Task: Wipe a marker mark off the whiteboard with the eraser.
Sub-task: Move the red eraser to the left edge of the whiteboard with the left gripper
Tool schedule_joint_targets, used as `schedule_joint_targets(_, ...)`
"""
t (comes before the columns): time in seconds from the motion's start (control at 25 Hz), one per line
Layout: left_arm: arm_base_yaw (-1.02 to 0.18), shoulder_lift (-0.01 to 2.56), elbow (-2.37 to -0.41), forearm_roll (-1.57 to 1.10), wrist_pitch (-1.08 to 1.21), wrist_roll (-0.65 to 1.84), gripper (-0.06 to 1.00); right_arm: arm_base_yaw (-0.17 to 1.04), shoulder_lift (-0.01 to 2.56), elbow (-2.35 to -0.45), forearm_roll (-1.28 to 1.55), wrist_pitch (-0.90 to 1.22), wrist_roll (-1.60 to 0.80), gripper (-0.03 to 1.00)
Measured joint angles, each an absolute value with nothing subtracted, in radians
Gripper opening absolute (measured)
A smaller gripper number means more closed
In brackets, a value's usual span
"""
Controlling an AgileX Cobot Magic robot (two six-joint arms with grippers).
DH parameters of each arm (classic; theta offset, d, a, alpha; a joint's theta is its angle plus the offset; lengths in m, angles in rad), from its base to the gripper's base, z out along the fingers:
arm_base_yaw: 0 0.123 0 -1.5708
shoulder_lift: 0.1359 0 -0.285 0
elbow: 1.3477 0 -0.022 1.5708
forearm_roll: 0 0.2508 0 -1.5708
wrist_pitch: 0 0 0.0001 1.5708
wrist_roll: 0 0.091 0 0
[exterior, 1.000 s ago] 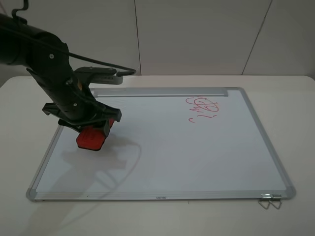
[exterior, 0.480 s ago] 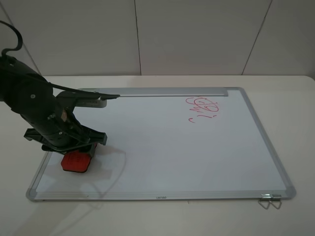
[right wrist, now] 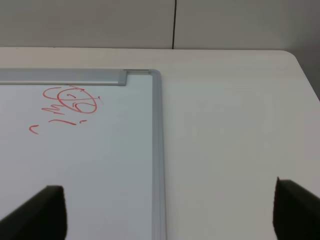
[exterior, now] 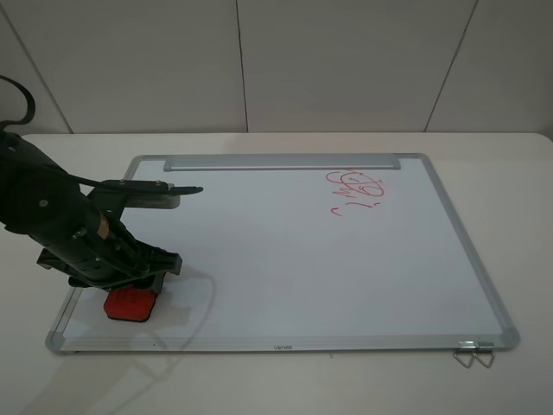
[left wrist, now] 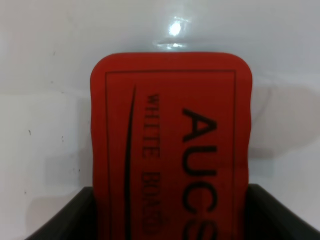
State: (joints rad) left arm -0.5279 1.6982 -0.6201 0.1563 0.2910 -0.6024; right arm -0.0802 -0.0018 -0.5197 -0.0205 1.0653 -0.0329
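The red eraser (exterior: 130, 304) (left wrist: 170, 145) lies flat on the whiteboard (exterior: 302, 268) at its near-left corner, black lettering facing up. My left gripper (exterior: 128, 290) is shut on the eraser, and its dark fingers (left wrist: 60, 220) flank the block in the left wrist view. The angular, boxy marker mark shows in no view; the board around the eraser looks white. In the right wrist view my right gripper (right wrist: 170, 215) stands open high up, well short of the board's far-right corner, holding nothing. The exterior view does not show it.
A curly red scribble (exterior: 357, 190) (right wrist: 70, 102) with short dashes sits on the board's far-right part. The silver tray strip (exterior: 281, 162) runs along the far edge, and wire hooks (exterior: 473, 353) stick out at the near-right corner. White table (exterior: 518, 216) surrounds the board.
My left arm has lowered the eraser through the air to the board's near-left corner. The curly scribble is unchanged.
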Motion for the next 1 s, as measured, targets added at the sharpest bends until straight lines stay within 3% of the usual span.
schedule_joint_targets(0.44, -0.494, 1.698, -0.620, 0.156, 0.290, -0.605, 0.57, -0.080, -0.002, -0.520, -0.021, 1.065, -0.033, 0.71)
schedule_joint_targets(0.64, -0.494, 1.698, -0.620, 0.156, 0.288, -0.605, 0.69, -0.080, -0.002, -0.520, -0.021, 1.065, -0.033, 0.71)
schedule_joint_targets(1.0, -0.494, 1.622, -0.634, 0.156, 0.258, -0.549, 0.72, -0.080, -0.002, -0.520, -0.021, 1.065, -0.033, 0.71)
